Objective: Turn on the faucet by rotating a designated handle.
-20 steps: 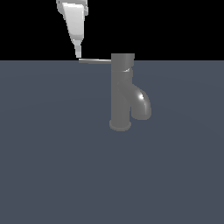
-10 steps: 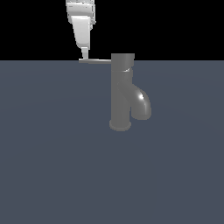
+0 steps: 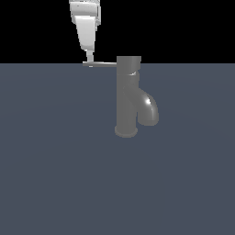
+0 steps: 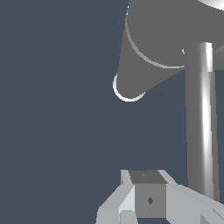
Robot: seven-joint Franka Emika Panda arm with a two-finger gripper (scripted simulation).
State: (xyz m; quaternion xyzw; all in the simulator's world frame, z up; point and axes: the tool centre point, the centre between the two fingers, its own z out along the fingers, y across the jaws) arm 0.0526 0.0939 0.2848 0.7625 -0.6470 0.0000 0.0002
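Pointing straight down from the top edge, upper left of centre in the exterior view, the white claw tapers to a narrow tip that meets the outer end of the thin straight grey rod handle; whether its fingers are spread or pressed together I cannot tell. That handle juts from the cap of the dull grey metallic upright faucet, standing mid-frame on the slate-blue bench. Only the wrist view shows the handle running beside the claw's pale body.
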